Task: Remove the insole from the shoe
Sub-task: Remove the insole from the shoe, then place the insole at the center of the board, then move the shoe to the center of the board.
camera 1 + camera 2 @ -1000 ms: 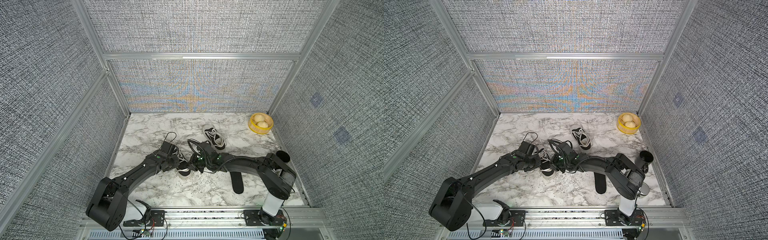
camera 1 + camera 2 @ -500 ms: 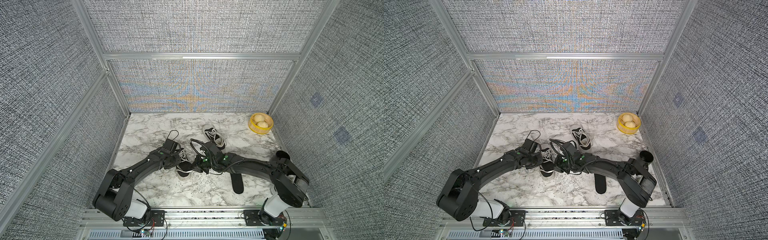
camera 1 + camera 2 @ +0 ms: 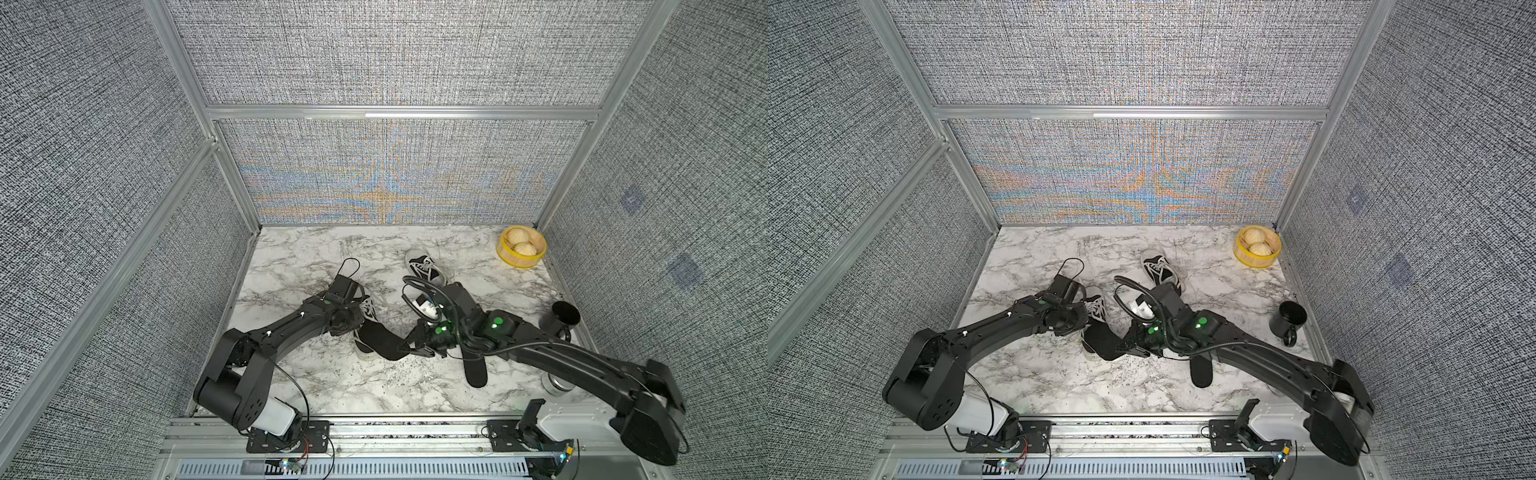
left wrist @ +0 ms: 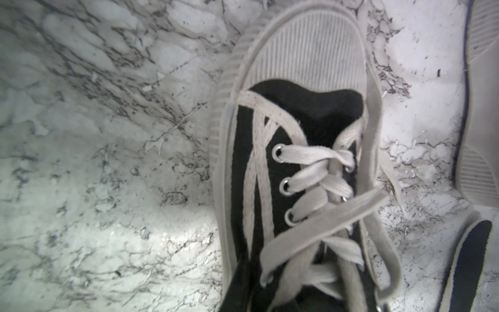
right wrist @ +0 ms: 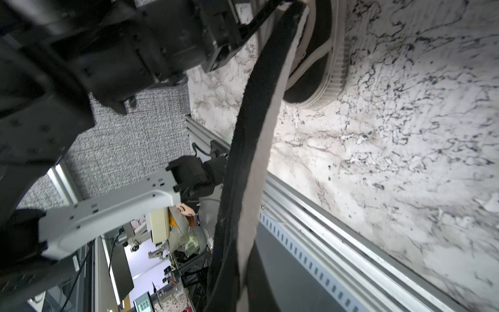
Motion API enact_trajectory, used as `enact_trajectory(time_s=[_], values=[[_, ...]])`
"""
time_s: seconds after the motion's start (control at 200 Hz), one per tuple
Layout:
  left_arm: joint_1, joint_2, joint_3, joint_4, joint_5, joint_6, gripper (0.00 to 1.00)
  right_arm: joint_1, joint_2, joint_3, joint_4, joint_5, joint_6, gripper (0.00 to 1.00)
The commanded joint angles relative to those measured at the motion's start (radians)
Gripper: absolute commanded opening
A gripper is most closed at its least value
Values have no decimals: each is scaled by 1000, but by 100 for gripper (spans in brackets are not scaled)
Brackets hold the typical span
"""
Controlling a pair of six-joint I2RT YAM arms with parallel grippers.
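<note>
The shoe at 9 o'clock of my right gripper may drag along if my left gripper, shut or not I cannot tell, slips, since the right is clamped on the insole, its far end inside the shoe; second shoe at 12, spare insole at 4 crowd my pull.

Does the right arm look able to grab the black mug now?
Probably not yet. The mug stands free beside the right arm, but the right gripper is shut on the insole and would have to drop it first.
</note>
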Motion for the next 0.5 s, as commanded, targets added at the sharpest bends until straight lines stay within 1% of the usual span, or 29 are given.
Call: enact_trajectory(time_s=[0.0,0.08,0.1,0.2,0.265,0.34,0.415,0.495], values=[[3,4,19,50,-50,44,11,-33,-124,-43,-84,48,-48,0],[3,9,30,51,-49,62,11,-59,-222,-114,-74,120,-23,0],[4,11,33,52,-46,65,11,-60,-241,-164,-58,142,-12,0],[3,23,42,53,-36,75,10,-68,-305,-334,70,219,102,0],[2,23,44,55,-32,79,10,-68,-309,-421,164,234,155,0],[2,24,41,63,-28,77,10,-67,-286,-490,251,265,179,0],[2,30,44,65,-27,76,9,-67,-253,-524,240,332,177,0],[1,31,47,68,-24,71,9,-61,-230,-568,247,364,197,0]])
